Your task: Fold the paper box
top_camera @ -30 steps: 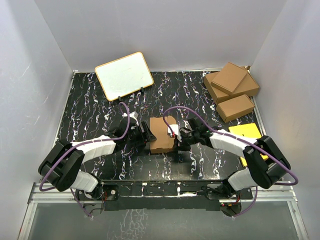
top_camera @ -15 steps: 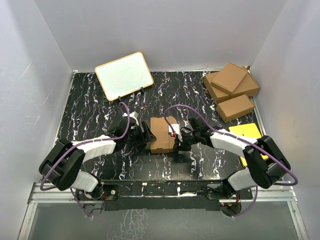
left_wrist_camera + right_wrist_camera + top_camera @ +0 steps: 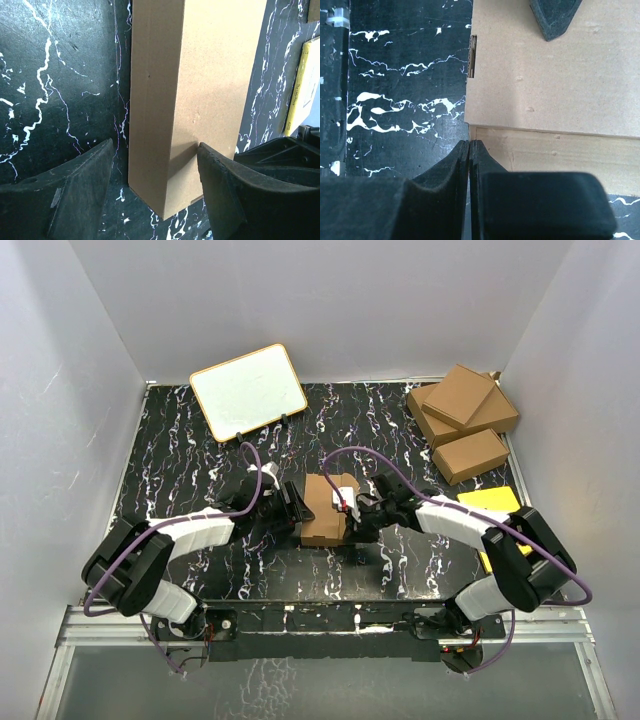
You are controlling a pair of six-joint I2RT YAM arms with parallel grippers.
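Box (image 3: 325, 508) sits centre frame on the table (image 3: 180, 450), a not fully closed brown carton lying flat, with both arms on it. The left arm sweeps in from the lower left, elbow out wide and forearm low. The left gripper (image 3: 291, 508) is at the box's left side, fingers spread wide. On the wrist view one finger (image 3: 220, 180) touches the top face, while the other (image 3: 80, 190) stands off beside the wall with a gap showing, so no clamp there. The right arm mirrors it from the lower right, forearm stretched toward centre. The right gripper (image 3: 352, 510) is at the box's right side, fingers (image 3: 455, 175) pressed tight together with nothing between them, tips right at a box corner.
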